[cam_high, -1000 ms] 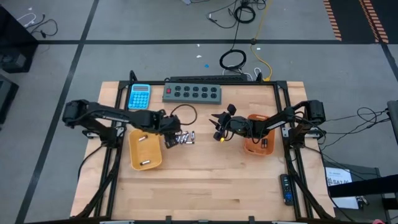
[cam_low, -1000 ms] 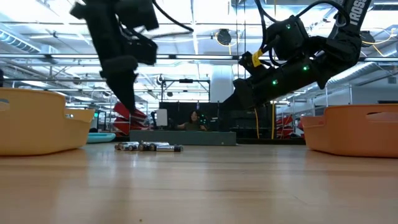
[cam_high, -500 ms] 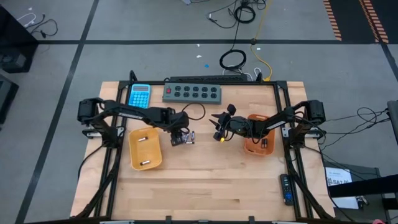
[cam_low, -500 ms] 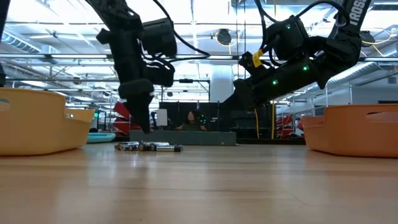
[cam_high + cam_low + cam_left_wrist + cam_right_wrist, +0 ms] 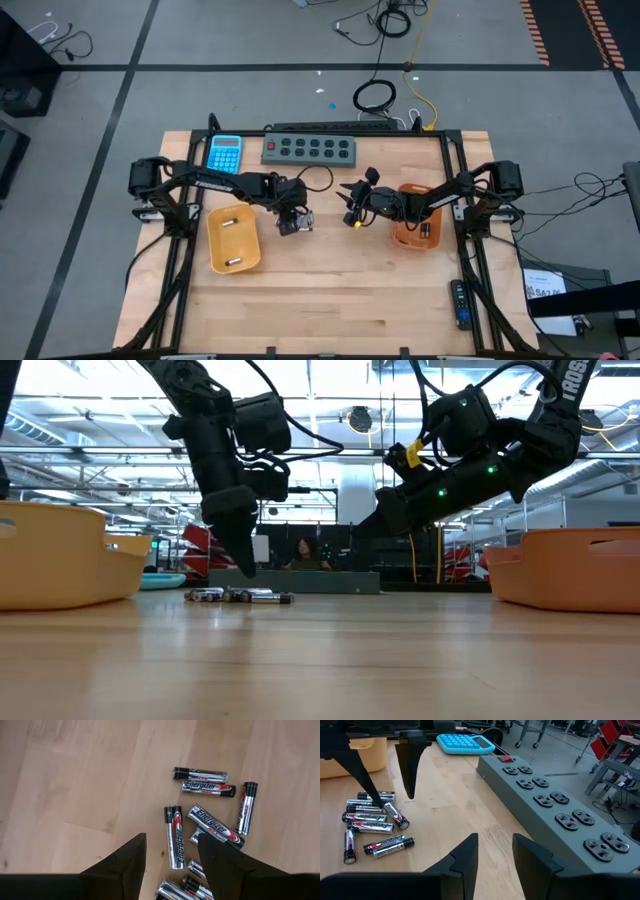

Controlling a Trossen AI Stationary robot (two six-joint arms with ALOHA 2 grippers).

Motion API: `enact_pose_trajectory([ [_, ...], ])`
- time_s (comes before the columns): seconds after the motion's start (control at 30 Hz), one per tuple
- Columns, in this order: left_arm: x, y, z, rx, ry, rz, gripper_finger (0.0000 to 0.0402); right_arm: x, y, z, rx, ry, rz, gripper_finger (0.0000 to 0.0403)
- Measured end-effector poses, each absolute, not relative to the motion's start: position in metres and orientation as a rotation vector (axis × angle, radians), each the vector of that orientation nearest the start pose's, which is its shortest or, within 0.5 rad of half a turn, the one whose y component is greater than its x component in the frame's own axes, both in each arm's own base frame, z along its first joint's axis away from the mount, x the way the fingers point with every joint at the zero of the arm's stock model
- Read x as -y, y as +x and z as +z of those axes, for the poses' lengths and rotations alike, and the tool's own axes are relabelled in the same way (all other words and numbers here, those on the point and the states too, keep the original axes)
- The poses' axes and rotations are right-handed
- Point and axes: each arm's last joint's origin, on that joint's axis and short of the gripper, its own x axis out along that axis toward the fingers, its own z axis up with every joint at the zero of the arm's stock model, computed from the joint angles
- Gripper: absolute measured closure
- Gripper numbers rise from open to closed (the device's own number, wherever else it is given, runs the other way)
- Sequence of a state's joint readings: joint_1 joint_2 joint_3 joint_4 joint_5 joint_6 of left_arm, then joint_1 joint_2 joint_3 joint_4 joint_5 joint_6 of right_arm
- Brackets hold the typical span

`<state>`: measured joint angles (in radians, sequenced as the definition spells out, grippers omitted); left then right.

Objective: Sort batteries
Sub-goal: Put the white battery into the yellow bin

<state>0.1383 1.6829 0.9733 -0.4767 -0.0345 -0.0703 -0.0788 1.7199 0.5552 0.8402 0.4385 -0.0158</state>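
Several silver, black and red batteries (image 5: 210,822) lie in a loose pile on the wooden table (image 5: 330,300), right of the yellow tray (image 5: 233,240). My left gripper (image 5: 171,837) hangs open just above the pile's near-left part (image 5: 238,596), pointing steeply down; one battery (image 5: 174,836) shows in the gap between its fingers. The left gripper's fingers (image 5: 410,770) also show in the right wrist view, over the pile. My right gripper (image 5: 495,837) waits open and nearly level, right of the pile, beside the orange tray (image 5: 415,228), with nothing between its fingers.
A grey power strip (image 5: 310,150) and a blue calculator (image 5: 224,153) lie along the far edge. Two small cells (image 5: 232,262) lie in the yellow tray. Bare wood stretches toward the near edge. A black frame (image 5: 460,200) borders the table's sides.
My left gripper has moved from the yellow tray's right rim toward the table's right and down, and now stands over the battery pile. The batteries and my right gripper have kept still.
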Motion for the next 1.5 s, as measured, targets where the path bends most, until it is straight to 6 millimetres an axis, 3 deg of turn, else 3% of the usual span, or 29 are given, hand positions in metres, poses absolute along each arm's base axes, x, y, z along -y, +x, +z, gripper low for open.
enact_pose_trajectory([
  [0.67,-0.054,0.311,0.148,-1.211,-0.089,0.226,0.0215,0.035,0.299,0.133,-0.325,-0.07,-0.489,0.0291],
  [0.97,-0.056,0.314,0.129,-1.274,-0.067,0.186,0.0217,0.035,0.299,0.133,-0.324,-0.069,-0.489,0.0291],
  [1.1,-0.059,0.315,0.121,-1.301,-0.067,0.164,0.0257,0.035,0.299,0.133,-0.324,-0.07,-0.489,0.0291],
  [1.23,-0.061,0.314,0.12,-1.305,-0.059,0.166,0.035,0.035,0.299,0.133,-0.323,-0.066,-0.489,0.0291],
  [1.5,-0.055,0.311,0.134,-1.282,0.056,0.191,0.0358,0.035,0.299,0.134,-0.322,-0.066,-0.49,0.0291],
])
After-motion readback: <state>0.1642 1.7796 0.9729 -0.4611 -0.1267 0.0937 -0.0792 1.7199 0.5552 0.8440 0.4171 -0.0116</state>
